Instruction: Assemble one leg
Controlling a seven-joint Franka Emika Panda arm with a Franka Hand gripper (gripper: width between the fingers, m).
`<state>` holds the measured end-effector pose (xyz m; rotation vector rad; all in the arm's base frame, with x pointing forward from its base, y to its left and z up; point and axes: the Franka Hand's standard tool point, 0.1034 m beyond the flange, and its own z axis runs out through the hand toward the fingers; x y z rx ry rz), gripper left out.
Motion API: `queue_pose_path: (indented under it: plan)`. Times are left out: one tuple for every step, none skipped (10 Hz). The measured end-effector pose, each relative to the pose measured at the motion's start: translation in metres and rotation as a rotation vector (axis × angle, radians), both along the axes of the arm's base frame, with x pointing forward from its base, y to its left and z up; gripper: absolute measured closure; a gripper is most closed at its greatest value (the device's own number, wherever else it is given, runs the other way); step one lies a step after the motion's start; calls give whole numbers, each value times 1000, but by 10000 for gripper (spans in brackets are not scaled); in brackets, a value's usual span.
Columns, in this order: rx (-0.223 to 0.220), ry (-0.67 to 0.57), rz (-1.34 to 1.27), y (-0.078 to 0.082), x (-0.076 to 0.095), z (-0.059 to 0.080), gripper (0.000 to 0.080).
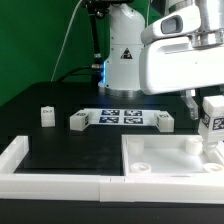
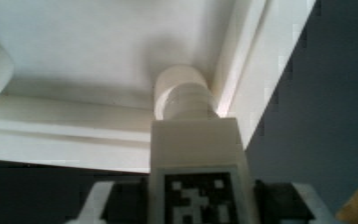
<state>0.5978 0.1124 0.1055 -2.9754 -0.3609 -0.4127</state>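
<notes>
Nearest in the exterior view runs a low white rail [image 1: 60, 185] along the front of the black table [image 1: 70, 150]. Just behind it, at the exterior view's right, lies the large white square tray-like tabletop [image 1: 165, 160], cut off by the picture's edge.

Over that tabletop's right part stands the small white plastic block-like leg [image 1: 213, 115] with a black-and-white square tag, upright. The wrist view shows its rounded end [image 2: 185, 85] held just above the tray, close to an inner corner of the raised wall [image 2: 247, 60].

The gripper [image 2: 194, 205] has the leg clamped. Only 2 pale strips of its fingers [image 2: 101, 203] show beside the tagged block, cut off by the frame.

Further back, 3 loose legs [image 1: 46, 116] [image 1: 80, 121] [image 1: 165, 121] sit on the table. 2 of them flank the flat white marker board [image 1: 122, 116].

Furthest, the white arm [image 1: 170, 50] fills the top right, its upper part out of frame.
</notes>
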Motion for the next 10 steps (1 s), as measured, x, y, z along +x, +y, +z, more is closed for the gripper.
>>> queue_pose_path:
  plan:
    - [0,0,0,0,0,0,509]
    - [2,-41,-6,-1,4,2,509]
    - [2,-59,-9,-2,2,-1,509]
    - [2,-71,-9,-2,3,0,509]
    - [0,-115,-6,-5,8,1,509]
    - [-3,-126,1,-8,10,-2,509]
    - [-2,-114,3,-7,14,0,509]
    - [-1,-124,1,-8,18,1,509]
    - [0,-157,-4,-10,21,-1,509]
    - [0,-144,-2,-9,19,-5,509]
